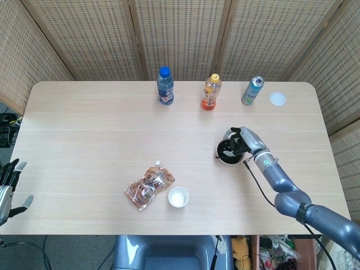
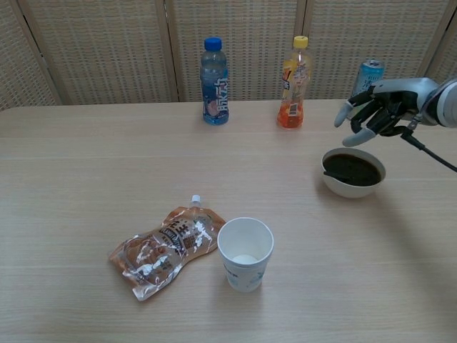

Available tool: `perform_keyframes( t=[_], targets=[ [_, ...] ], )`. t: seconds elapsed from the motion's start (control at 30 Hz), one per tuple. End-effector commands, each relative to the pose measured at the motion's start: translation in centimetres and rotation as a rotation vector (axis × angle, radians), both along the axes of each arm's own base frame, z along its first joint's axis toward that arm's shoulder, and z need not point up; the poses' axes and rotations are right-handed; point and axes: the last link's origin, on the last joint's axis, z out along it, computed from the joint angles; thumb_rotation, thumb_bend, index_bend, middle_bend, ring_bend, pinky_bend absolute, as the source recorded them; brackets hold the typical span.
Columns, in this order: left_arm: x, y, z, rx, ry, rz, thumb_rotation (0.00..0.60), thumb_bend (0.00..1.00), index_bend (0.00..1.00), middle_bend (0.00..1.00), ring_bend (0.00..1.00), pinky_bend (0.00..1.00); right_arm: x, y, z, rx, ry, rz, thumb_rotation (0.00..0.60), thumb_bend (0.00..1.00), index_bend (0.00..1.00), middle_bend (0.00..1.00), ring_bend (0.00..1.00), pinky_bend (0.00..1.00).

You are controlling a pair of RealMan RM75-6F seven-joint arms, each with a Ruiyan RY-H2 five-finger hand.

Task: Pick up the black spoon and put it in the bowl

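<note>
The bowl (image 2: 353,174) (image 1: 228,153) is white outside and dark inside, and sits right of the table's middle. The black spoon (image 2: 337,174) lies inside it, its handle leaning on the left rim. My right hand (image 2: 378,111) (image 1: 246,140) hovers above the bowl's far right side with fingers spread and nothing in them. My left hand (image 1: 8,185) hangs off the table's left edge in the head view, fingers apart and empty.
A paper cup (image 2: 245,254) and a flat food pouch (image 2: 166,241) lie near the front. A blue bottle (image 2: 215,72), an orange bottle (image 2: 293,83) and a can (image 2: 365,77) stand along the back. A white lid (image 1: 277,99) lies at the far right.
</note>
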Motion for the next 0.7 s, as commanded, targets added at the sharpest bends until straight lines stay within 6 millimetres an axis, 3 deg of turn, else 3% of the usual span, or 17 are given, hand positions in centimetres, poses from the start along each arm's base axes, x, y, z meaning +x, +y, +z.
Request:
perform_keyframes(
  t=[0.03, 0.2, 0.53, 0.7],
  targets=[
    [-0.1, 0.0, 0.1, -0.001, 0.002, 0.003, 0.6, 0.32, 0.0, 0.0, 0.0, 0.0, -1.1, 3.0, 2.0, -0.264, 0.222, 0.142, 0.6, 0.16, 0.46, 0.63, 0.71, 0.88],
    [-0.4, 0.1, 0.2, 0.011, 0.008, 0.009, 0.6, 0.32, 0.0, 0.0, 0.0, 0.0, -1.9, 5.4, 3.1, -0.389, 0.322, 0.166, 0.6, 0.27, 0.46, 0.53, 0.57, 0.81],
    [-0.5, -0.1, 0.1, 0.023, 0.01, -0.007, 0.6, 0.32, 0.0, 0.0, 0.0, 0.0, -5.1, 11.4, 4.7, -0.472, 0.563, 0.172, 0.6, 0.28, 0.45, 0.33, 0.3, 0.53],
    [0.2, -0.2, -0.4, 0.014, 0.002, -0.053, 0.6, 0.32, 0.0, 0.0, 0.0, 0.0, -6.2, 14.6, 5.1, -0.436, 0.726, 0.178, 0.6, 0.28, 0.38, 0.23, 0.17, 0.39]
  ],
)
